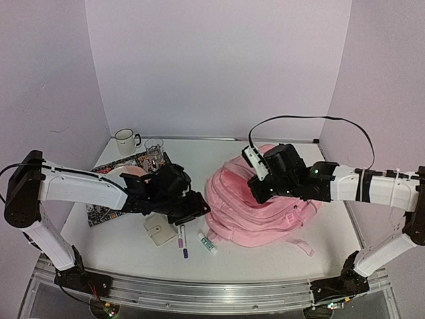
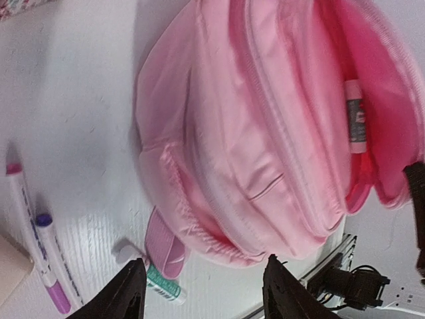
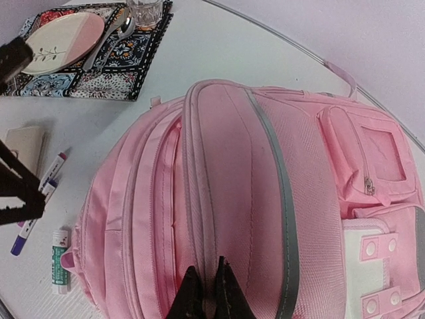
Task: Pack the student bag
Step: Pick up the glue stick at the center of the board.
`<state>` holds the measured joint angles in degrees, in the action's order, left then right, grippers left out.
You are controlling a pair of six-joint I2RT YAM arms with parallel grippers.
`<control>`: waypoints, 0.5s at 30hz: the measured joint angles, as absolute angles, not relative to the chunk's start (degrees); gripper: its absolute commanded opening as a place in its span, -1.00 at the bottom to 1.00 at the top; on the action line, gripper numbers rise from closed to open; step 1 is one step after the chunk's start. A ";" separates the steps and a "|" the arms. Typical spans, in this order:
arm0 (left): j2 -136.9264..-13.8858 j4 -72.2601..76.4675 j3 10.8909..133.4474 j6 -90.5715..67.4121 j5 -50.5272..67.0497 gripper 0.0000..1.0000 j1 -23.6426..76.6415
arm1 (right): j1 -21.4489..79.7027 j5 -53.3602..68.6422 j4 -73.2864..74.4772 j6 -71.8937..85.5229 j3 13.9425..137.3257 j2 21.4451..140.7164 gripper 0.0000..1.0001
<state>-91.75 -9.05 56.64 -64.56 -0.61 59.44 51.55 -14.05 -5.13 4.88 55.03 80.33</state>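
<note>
The student bag (image 1: 265, 216), a large soft light-pink backpack, lies on the white table at centre right. My right gripper (image 3: 209, 292) is shut on a fold of fabric beside a zip on the bag (image 3: 265, 199) and holds that edge up. In the left wrist view the bag (image 2: 265, 133) has a compartment gaping at the right, with a pink-and-grey stick (image 2: 356, 116) lying inside. My left gripper (image 2: 206, 292) is open and empty, just off the bag's near-left corner. In the top view the left gripper (image 1: 197, 209) is right beside the bag.
Two markers (image 1: 181, 240), a green-labelled glue stick (image 1: 207, 243) and a cream pouch (image 1: 159, 232) lie near the left gripper. A patterned placemat (image 1: 99, 212) with a plate (image 3: 63, 33), a glass (image 1: 154, 150) and a mug (image 1: 124, 141) sit at the back left. A pink strap (image 2: 163, 242) lies by the glue stick (image 2: 156, 279).
</note>
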 measured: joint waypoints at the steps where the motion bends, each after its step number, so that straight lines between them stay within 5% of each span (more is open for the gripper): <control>1: -91.85 -10.31 56.45 -65.00 -0.83 0.18 60.18 | 51.54 -13.99 -4.95 5.08 55.18 80.41 -1.00; 15: -102.89 -15.73 59.56 -77.46 -4.20 -0.15 69.02 | 51.69 -12.19 -2.90 5.61 57.17 80.42 -1.00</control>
<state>-102.89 -15.73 59.56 -77.46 -4.20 69.02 51.69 -12.19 -2.90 5.61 57.17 80.42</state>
